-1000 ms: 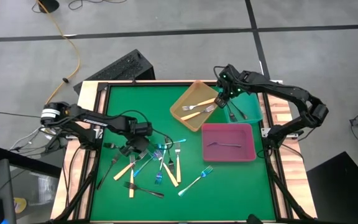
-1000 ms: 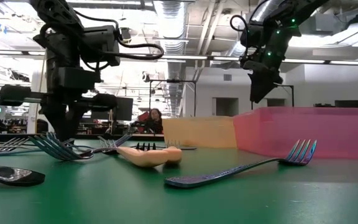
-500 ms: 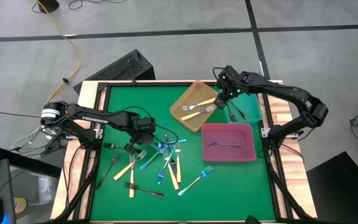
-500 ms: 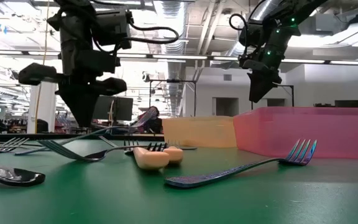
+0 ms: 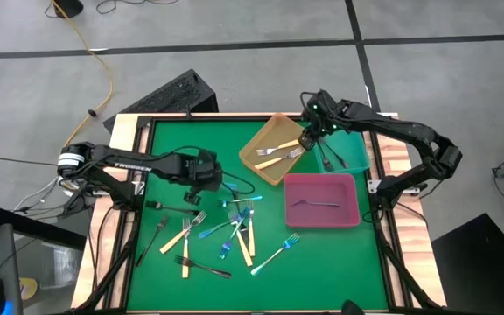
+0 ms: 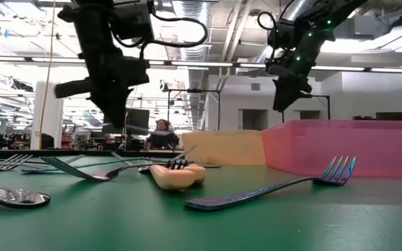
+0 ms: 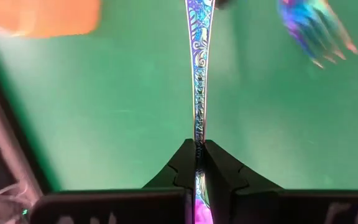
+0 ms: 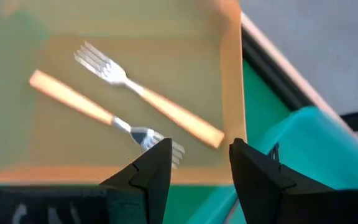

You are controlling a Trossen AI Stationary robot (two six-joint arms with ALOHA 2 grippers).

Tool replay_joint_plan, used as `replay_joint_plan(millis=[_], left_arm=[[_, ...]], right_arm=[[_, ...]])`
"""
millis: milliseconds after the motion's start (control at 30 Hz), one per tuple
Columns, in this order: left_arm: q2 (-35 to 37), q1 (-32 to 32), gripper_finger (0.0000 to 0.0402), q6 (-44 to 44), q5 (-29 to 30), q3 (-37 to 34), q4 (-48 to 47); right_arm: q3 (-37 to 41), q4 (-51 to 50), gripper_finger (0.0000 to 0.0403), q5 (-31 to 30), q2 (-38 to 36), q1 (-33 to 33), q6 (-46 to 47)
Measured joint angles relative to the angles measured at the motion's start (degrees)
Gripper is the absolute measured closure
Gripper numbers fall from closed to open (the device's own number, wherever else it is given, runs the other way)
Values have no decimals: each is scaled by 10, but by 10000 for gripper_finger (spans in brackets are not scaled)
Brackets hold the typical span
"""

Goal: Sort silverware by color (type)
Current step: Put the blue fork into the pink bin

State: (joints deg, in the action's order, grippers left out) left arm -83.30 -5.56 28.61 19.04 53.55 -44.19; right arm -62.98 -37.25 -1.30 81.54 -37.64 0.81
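While my left gripper (image 7: 196, 163) pinches the handle of an iridescent blue-teal fork (image 7: 199, 81), that fork juts straight out past my fingertips above the green table (image 5: 164, 271), with my left arm reaching over the table's left half near the scattered pile. My left fingers (image 7: 180, 169) are pressed tight on either side of the thin patterned handle. Another iridescent fork (image 7: 316, 28) shows beyond it, blurred. My right gripper (image 8: 199, 163) hangs with its jaws parted and holds nothing; it sits above the border between the orange tray (image 5: 254, 156) and the teal tray (image 5: 361, 149) at the table's far right. Two cream-handled forks (image 8: 148, 99) lie side by side in the orange tray. One dark fork (image 5: 315, 205) lies in the pink tray (image 5: 322, 222), and black forks (image 5: 332, 158) rest in the teal tray. On the green mat the loose silverware (image 5: 226, 234) lies jumbled: cream-handled, blue-teal and black forks overlapping, with one blue-teal fork (image 6: 271, 188) lying apart, nearer the pink tray.
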Motion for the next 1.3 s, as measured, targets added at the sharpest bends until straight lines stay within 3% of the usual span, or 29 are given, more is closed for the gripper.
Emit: replay_joint_plan(millis=[233, 400, 600, 733, 900, 1100, 1300], left_arm=[[82, -34, 401, -13, -58, 0, 130], [160, -83, 401, -16, -129, -32, 319], [195, -126, 401, -55, -234, -73, 501], [195, -129, 401, -52, -246, -81, 544], [195, -129, 401, -54, -323, -104, 629], [195, -130, 401, -55, -316, -114, 669], [186, -130, 401, -54, -319, -115, 694]], right_arm=[[0, 85, 221, 0, 0, 21, -7], [0, 144, 221, 2, 0, 54, -52], [0, 256, 221, 47, 0, 100, -91], [0, 334, 221, 63, 0, 129, -104], [0, 432, 221, 121, 0, 157, -140], [0, 485, 221, 131, 0, 181, -172], [0, 516, 219, 182, 15, 191, -174]])
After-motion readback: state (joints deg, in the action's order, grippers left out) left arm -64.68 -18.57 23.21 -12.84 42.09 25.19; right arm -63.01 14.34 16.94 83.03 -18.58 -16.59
